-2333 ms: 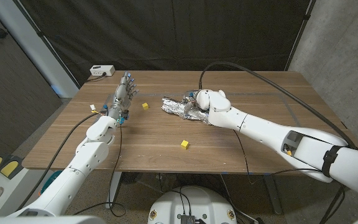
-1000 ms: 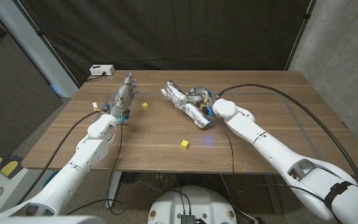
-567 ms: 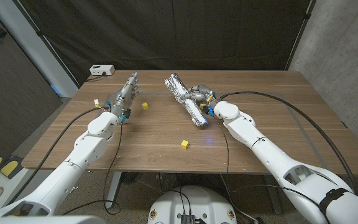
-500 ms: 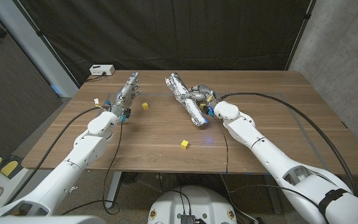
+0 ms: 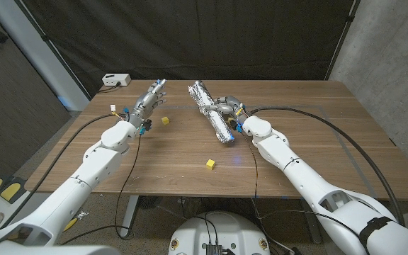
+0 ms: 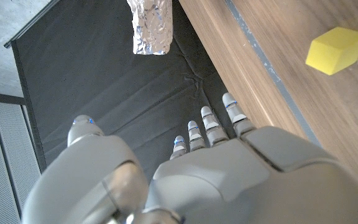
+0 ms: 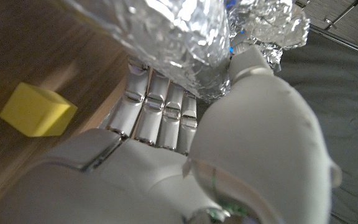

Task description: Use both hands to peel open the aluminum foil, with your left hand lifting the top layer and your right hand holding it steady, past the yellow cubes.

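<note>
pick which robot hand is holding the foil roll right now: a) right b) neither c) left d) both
a: the right robot hand grips the foil roll around its middle, its fingers wrapped under it in the right wrist view, while the left robot hand hovers apart with fingers spread.

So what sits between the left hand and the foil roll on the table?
In the head view, one yellow cube lies on the table between the left hand and the foil roll, nearer the hand. The rest of that stretch is bare wood.
</note>
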You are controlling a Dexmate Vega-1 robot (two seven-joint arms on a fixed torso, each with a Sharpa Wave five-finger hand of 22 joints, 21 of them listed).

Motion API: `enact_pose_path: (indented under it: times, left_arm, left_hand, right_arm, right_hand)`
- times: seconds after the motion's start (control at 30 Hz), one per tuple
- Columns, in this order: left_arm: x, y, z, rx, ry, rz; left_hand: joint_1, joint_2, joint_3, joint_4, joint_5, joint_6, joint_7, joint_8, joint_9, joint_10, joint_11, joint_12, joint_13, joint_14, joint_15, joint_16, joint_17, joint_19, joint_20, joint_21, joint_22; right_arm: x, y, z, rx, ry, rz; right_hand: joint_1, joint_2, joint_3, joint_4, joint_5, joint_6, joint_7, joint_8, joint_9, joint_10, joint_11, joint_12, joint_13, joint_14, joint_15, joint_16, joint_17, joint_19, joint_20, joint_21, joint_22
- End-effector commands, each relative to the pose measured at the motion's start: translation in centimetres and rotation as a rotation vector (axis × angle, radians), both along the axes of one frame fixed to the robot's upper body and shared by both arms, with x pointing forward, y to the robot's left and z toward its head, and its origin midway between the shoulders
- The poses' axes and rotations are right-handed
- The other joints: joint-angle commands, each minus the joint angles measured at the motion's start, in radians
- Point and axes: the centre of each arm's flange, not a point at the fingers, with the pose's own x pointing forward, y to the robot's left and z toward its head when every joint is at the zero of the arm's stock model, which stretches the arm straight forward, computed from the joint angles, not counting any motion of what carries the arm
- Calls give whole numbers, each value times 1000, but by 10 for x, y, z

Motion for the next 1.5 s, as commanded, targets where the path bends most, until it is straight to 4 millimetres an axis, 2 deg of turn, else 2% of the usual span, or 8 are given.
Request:
enact_pose_path:
  times: [0.03, 0.33, 0.63, 0.8, 1.03, 1.17, 1.3, 1.5]
  left_arm:
    - [-1, -16, 13, 86, -15, -3]
    - [-1, -25, 20, 125, -6, 9]
    - [-4, -33, 18, 138, 14, 31]
    - [-5, -35, 17, 150, 35, 50]
    - [-7, -36, 16, 154, 45, 56]
    - [-7, -37, 15, 135, 48, 67]
    - [-7, -37, 14, 117, 47, 77]
    - [-6, -35, 12, 71, 71, 80]
  left_hand:
    - [48, -9, -2, -25, 7, -30, 13, -7, 4, -2, -1, 0, 6, 0, 9, -8, 4, 48, -7, 23, 10]
    - [139, -3, 8, -65, 24, -96, 58, -18, 9, -19, 12, -9, 10, 21, 16, -12, 7, 120, 3, 65, 26]
    - [208, 20, 24, -86, 34, -100, 87, -10, 12, -3, 29, -1, 14, 67, 1, -2, 9, 145, -8, 86, 35]
    - [265, 50, 44, -98, 37, -124, 112, -14, 14, 2, 34, 4, 17, 96, -16, 1, 12, 156, -25, 101, 42]
    - [314, 77, 61, -102, 33, -125, 116, -10, 17, 8, 35, 14, 23, 130, -41, 6, 20, 183, -52, 128, 53]
    - [425, 120, 102, -115, 1, -48, 138, 19, 18, 58, 44, 33, 21, 215, -83, 14, 14, 275, -138, 188, 57]
    - [515, 132, 131, -120, -45, 33, 132, 45, 18, 136, 31, 46, 13, 292, -117, 16, -1, 354, -183, 239, 47]
    - [581, 153, 163, -100, -106, 265, 105, 120, 13, 333, 8, 70, 0, 447, -114, 35, -9, 431, -174, 316, 29]
  right_arm:
    - [-2, 16, 3, -27, -7, 47]
    - [-13, 31, 10, -39, -34, 99]
    - [-24, 41, 18, 9, -53, 29]
    - [-27, 44, 20, 8, -68, -6]
    - [-29, 47, 21, 14, -82, -1]
    - [-31, 48, 21, 24, -86, 13]
    - [-32, 49, 22, 44, -80, 28]
    - [-31, 50, 22, 56, -60, 48]
  right_hand:
    - [206, 208, -4, 1, 5, 82, -76, -3, 6, 150, -150, 3, 80, 248, -292, 1, -3, 68, -146, 6, -6]
    - [212, 207, -9, 1, 7, 84, -76, -8, 9, 150, -149, 2, 79, 251, -292, 2, -12, 82, -146, 6, -28]
    - [217, 206, -13, 2, 9, 82, -77, -12, 15, 151, -147, 1, 80, 255, -291, 1, -22, 87, -146, 3, -50]
    - [217, 208, -15, 4, 10, 85, -76, -16, 14, 149, -146, -2, 78, 253, -291, -6, -32, 85, -146, 1, -62]
    - [218, 208, -17, 6, 11, 88, -76, -19, 16, 152, -147, -3, 76, 254, -292, -10, -38, 86, -146, 1, -76]
    - [217, 208, -19, 7, 12, 90, -76, -21, 17, 152, -147, -4, 76, 254, -292, -13, -43, 86, -146, 2, -86]
    - [217, 207, -20, 7, 13, 90, -77, -23, 18, 153, -148, -4, 76, 257, -292, -12, -42, 87, -145, 4, -91]
    - [220, 205, -19, 5, 14, 90, -77, -26, 19, 153, -147, -6, 75, 259, -291, -12, -42, 88, -146, 11, -91]
